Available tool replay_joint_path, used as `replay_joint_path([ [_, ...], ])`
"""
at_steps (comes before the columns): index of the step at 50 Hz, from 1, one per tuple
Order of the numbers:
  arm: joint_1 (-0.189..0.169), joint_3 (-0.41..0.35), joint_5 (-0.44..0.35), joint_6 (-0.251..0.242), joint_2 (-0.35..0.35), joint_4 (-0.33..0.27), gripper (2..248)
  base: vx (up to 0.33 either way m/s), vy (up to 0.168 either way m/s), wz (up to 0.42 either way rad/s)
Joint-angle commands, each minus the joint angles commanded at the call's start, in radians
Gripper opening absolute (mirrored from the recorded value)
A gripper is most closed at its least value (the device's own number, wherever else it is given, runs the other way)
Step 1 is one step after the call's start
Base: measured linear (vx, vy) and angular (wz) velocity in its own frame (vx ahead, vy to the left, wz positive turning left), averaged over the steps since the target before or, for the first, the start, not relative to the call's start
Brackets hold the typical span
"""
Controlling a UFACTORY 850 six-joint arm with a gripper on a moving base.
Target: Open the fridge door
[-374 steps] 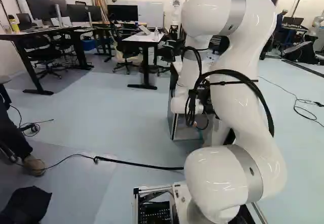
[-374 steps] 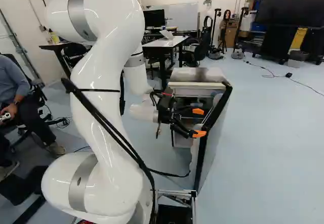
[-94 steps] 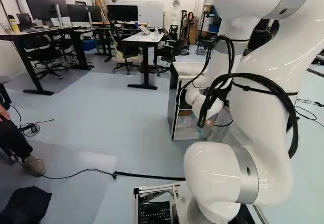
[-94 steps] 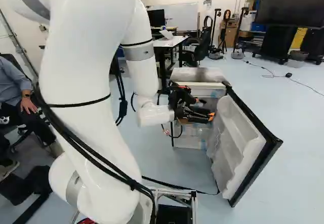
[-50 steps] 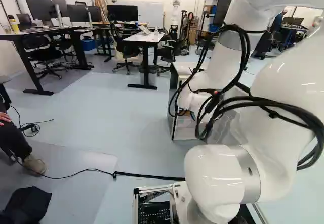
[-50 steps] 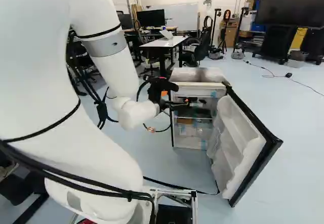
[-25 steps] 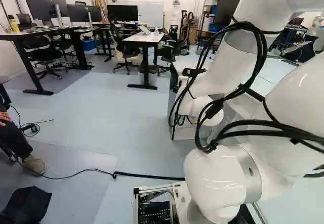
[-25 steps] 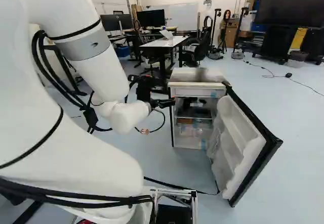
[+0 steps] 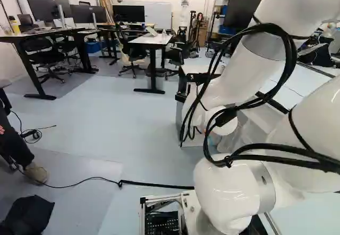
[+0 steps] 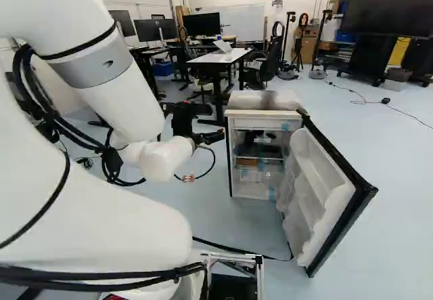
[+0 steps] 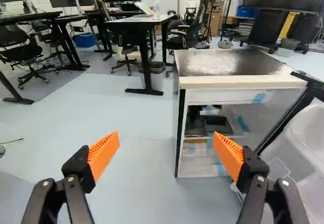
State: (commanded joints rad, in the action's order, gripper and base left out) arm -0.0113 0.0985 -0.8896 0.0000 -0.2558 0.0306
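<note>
At the left of the right base view the white arm (image 10: 101, 225) bends forward to the claw (image 10: 217, 122), its fingers spread wide, with nothing between the orange pads (image 11: 104, 155). Beyond it is a white-topped table (image 10: 220, 57). Next comes the fridge (image 10: 262, 122), ahead of the claw, with strips of blue tape (image 11: 258, 98) and a dark thing (image 11: 216, 121) inside. At the fridge's right side the door (image 10: 314, 191) stands wide open, its white, shelved inner face showing.
</note>
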Motion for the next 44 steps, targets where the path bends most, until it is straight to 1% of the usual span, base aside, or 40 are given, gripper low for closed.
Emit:
replay_joint_path([
  [17,0.010,-0.010,0.016,0.000,-0.022,-0.028,247,0.000,0.000,0.000],
  [44,0.011,-0.011,0.017,0.000,-0.023,-0.031,247,0.000,0.000,0.000],
])
